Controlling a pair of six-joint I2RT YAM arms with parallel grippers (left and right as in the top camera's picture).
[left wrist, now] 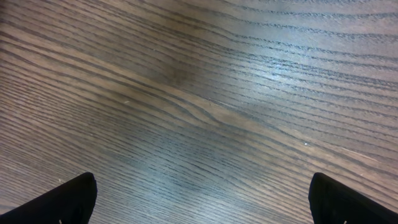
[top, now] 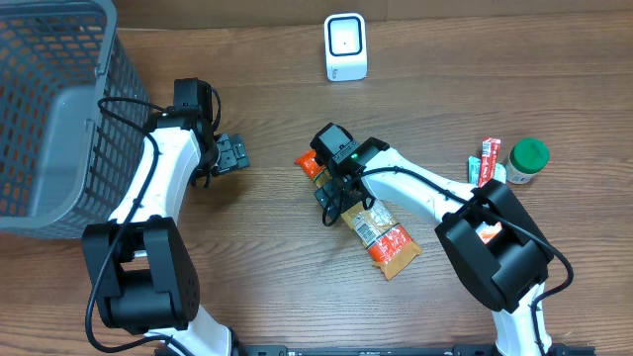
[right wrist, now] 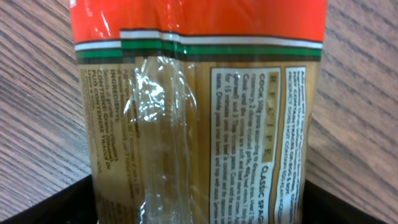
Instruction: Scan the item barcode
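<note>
**Overhead and wrist views, scanning task, approach to the item.** The item, a flat orange-and-brown food packet (top: 384, 240), lies back side up on the table (top: 267, 287) near its centre, long axis running diagonally, well apart from the white scanner (top: 345, 46) at the far edge. The right tool (top: 333, 198) sits low over the packet's upper half with its jaws spread, one finger on each side of the packet's width; the right wrist view shows printed panels and a glossy back seam between the two dark fingertips (right wrist: 59, 202), with no crushing of the film, so no pinch is evident. The left tool (top: 232, 153) hangs over bare wood beside the grey basket (top: 49, 119), jaws fully spread, holding nothing. A green-lidded jar (top: 527, 158) and small sachets (top: 485, 163) stand off to the right.

**Hazards, as judged.** The film is slick and slack: closing across the full width may buckle the packet or let it slide out during the lift. A grip near one end would leave the long free end drooping, tilting the code away from the scanner window. The barcode cannot be made out here (only text panels show), so the wrong face may be presented.
</note>
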